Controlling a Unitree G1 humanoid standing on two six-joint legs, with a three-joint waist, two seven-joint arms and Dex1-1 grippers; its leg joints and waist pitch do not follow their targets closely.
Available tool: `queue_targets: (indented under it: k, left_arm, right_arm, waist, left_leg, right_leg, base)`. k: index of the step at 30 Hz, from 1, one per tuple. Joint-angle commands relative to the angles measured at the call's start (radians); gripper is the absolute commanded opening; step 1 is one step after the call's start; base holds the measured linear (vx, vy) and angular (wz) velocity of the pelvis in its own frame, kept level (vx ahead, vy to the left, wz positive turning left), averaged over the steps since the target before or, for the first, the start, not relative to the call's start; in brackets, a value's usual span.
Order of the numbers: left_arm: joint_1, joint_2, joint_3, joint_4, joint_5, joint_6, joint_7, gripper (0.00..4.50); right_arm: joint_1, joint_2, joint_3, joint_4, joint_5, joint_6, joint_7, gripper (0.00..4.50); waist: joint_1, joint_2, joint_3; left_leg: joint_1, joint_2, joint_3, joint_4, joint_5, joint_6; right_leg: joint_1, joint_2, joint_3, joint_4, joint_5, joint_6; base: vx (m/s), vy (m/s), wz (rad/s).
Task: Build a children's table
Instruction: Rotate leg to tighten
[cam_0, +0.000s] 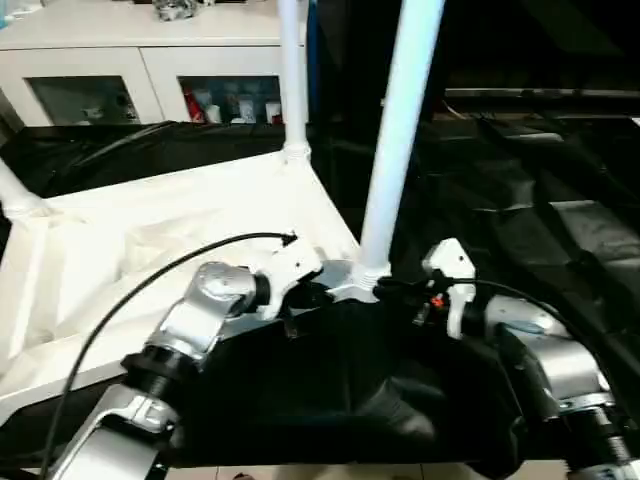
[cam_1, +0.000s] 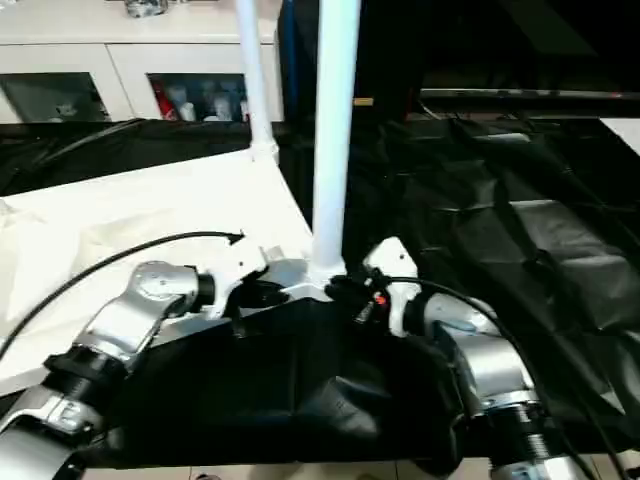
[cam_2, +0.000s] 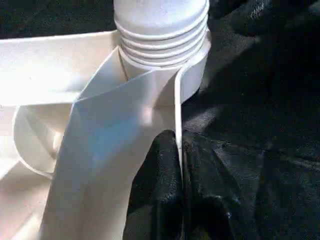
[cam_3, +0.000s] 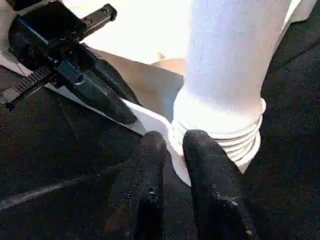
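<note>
The white table top lies upside down on a black cloth. Three white legs stand in its corner sockets: a near leg, a far leg and a stub of one at the left edge. My left gripper is shut on the top's raised rim just beside the near leg's socket. My right gripper comes in from the other side. Its fingers stand close together, pinching the lower wall of that same socket under the leg's ribbed base.
A white cabinet with glass-front shelves stands behind the table top. Crumpled black cloth covers the surface to the right and front. A black cable loops over my left forearm.
</note>
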Motion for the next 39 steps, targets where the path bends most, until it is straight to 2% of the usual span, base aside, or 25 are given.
queue_targets:
  k: [1,2,8,9,10,11,13,14,15,17,22,23,24,27,32,33,39]
  left_arm:
    - [0.032,-0.014,-0.006,-0.018,-0.069,-0.053,-0.065,0.0]
    - [0.032,-0.014,-0.006,-0.018,-0.069,-0.053,-0.065,0.0]
    - [0.037,-0.017,-0.008,-0.029,-0.079,-0.052,-0.08,0.0]
    - [0.037,-0.018,-0.009,-0.026,-0.077,-0.056,-0.081,0.0]
    - [0.037,-0.019,-0.009,-0.02,-0.073,-0.061,-0.082,0.0]
    - [0.037,-0.02,-0.009,-0.017,-0.071,-0.064,-0.082,0.0]
    - [0.035,-0.022,-0.007,-0.007,-0.066,-0.069,-0.078,0.0]
    - [0.035,-0.022,-0.007,-0.006,-0.065,-0.069,-0.078,0.0]
    - [0.034,-0.021,-0.008,-0.001,-0.061,-0.073,-0.076,0.0]
    - [0.032,-0.019,-0.01,0.008,-0.053,-0.08,-0.071,0.0]
    - [0.033,-0.018,-0.013,0.01,-0.052,-0.087,-0.077,0.0]
    - [0.036,-0.018,-0.016,0.001,-0.058,-0.086,-0.093,0.0]
    - [0.038,-0.019,-0.018,-0.005,-0.062,-0.085,-0.103,0.0]
    - [0.046,-0.016,-0.031,-0.029,-0.07,-0.077,-0.14,0.0]
    - [0.051,-0.015,-0.036,-0.039,-0.071,-0.074,-0.145,0.0]
    - [0.052,-0.014,-0.039,-0.039,-0.069,-0.076,-0.147,0.0]
    - [0.056,-0.013,-0.038,-0.043,-0.065,-0.076,-0.149,0.0]
  right_arm:
    - [-0.028,-0.001,-0.016,0.017,-0.017,-0.024,-0.045,1.06]
    - [-0.028,-0.001,-0.016,0.017,-0.017,-0.024,-0.045,1.24]
    - [-0.047,0.012,0.004,0.061,-0.054,-0.055,-0.083,1.24]
    - [-0.057,0.017,-0.003,0.076,-0.062,-0.056,-0.101,1.24]
    - [-0.067,0.025,-0.022,0.087,-0.051,-0.046,-0.116,1.43]
    - [-0.071,0.03,-0.034,0.091,-0.041,-0.039,-0.121,1.43]
    - [-0.073,0.025,-0.041,0.092,-0.032,-0.027,-0.118,1.43]
    - [-0.073,0.025,-0.042,0.092,-0.032,-0.026,-0.119,1.63]
    - [-0.071,0.021,-0.044,0.091,-0.031,-0.023,-0.121,1.63]
    - [-0.064,0.01,-0.048,0.084,-0.03,-0.017,-0.12,1.98]
    - [-0.039,0.0,-0.051,0.058,-0.003,-0.002,-0.086,2.35]
    - [-0.028,0.001,-0.035,0.046,0.007,-0.002,-0.056,2.35]
    - [-0.023,0.002,-0.025,0.04,0.011,-0.003,-0.039,2.49]
    - [-0.041,0.024,-0.006,0.056,-0.005,-0.024,-0.045,2.72]
    - [-0.062,0.036,0.002,0.077,-0.015,-0.038,-0.055,2.72]
    - [-0.073,0.038,0.008,0.086,-0.018,-0.04,-0.049,2.72]
    - [-0.098,0.047,0.013,0.125,-0.033,-0.053,-0.052,2.72]
  waist:
    - [0.01,-0.034,-0.063]
    - [0.011,-0.033,-0.064]
    - [0.009,-0.035,-0.065]
    - [0.009,-0.038,-0.065]
    - [0.008,-0.036,-0.064]
    - [0.007,-0.035,-0.065]
    - [0.012,-0.034,-0.065]
    - [0.011,-0.034,-0.064]
    - [0.012,-0.032,-0.065]
    - [0.013,-0.034,-0.066]
    - [0.02,-0.034,-0.066]
    - [0.022,-0.024,-0.066]
    - [0.022,-0.03,-0.067]
    - [0.025,-0.029,-0.066]
    - [0.024,-0.029,-0.064]
    - [0.023,-0.033,-0.065]
    - [0.02,-0.03,-0.063]
  left_leg:
    - [0.002,0.016,-0.015,-0.06,-0.188,0.061]
    - [0.002,0.017,-0.015,-0.06,-0.186,0.061]
    - [0.0,0.016,-0.013,-0.058,-0.169,0.069]
    - [0.0,0.016,-0.013,-0.058,-0.165,0.069]
    - [0.001,0.016,-0.014,-0.059,-0.163,0.068]
    - [0.001,0.015,-0.014,-0.059,-0.162,0.066]
    - [0.008,0.018,-0.011,-0.057,-0.171,0.066]
    - [0.004,0.018,-0.012,-0.059,-0.167,0.066]
    - [0.003,0.017,-0.013,-0.058,-0.163,0.066]
    - [0.005,0.017,-0.012,-0.058,-0.16,0.067]
    - [0.006,0.018,-0.011,-0.057,-0.159,0.069]
    - [0.007,0.018,-0.012,-0.057,-0.162,0.068]
    - [0.006,0.019,-0.011,-0.057,-0.162,0.072]
    - [0.006,0.019,-0.012,-0.059,-0.172,0.066]
    - [0.008,0.019,-0.013,-0.061,-0.186,0.052]
    - [0.008,0.019,-0.013,-0.061,-0.184,0.052]
    - [0.006,0.018,-0.013,-0.061,-0.19,0.05]
  right_leg:
    - [0.043,-0.055,0.033,-0.095,-0.302,-0.163]
    - [0.043,-0.055,0.033,-0.094,-0.293,-0.165]
    - [0.044,-0.055,0.034,-0.087,-0.235,-0.19]
    - [0.046,-0.054,0.033,-0.087,-0.233,-0.187]
    - [0.045,-0.055,0.033,-0.086,-0.233,-0.19]
    - [0.045,-0.054,0.033,-0.087,-0.235,-0.191]
    - [0.041,-0.053,0.036,-0.087,-0.226,-0.2]
    - [0.044,-0.054,0.035,-0.085,-0.219,-0.201]
    - [0.046,-0.054,0.034,-0.084,-0.21,-0.2]
    - [0.046,-0.053,0.034,-0.084,-0.195,-0.203]
    - [0.046,-0.054,0.035,-0.084,-0.197,-0.203]
    - [0.046,-0.054,0.036,-0.083,-0.195,-0.205]
    - [0.046,-0.053,0.036,-0.084,-0.184,-0.206]
    - [0.045,-0.055,0.035,-0.084,-0.198,-0.209]
    - [0.044,-0.055,0.035,-0.086,-0.227,-0.201]
    - [0.045,-0.055,0.035,-0.086,-0.225,-0.2]
    - [0.045,-0.056,0.035,-0.088,-0.243,-0.198]
  base:
    - [0.0,0.0,0.0]
    - [0.0,0.0,0.0]
    - [0.0,0.0,0.0]
    - [0.0,0.0,0.0]
    - [0.0,0.0,0.0]
    - [0.0,0.0,0.0]
    - [0.0,0.0,0.0]
    - [0.0,0.0,0.0]
    - [0.0,0.0,0.0]
    - [0.0,0.0,0.0]
    - [0.0,0.0,0.0]
    - [0.0,0.0,0.0]
    - [0.0,0.0,0.0]
    - [0.0,0.0,0.0]
    - [0.0,0.0,0.0]
    - [0.0,0.0,0.0]
    - [0.0,0.0,0.0]
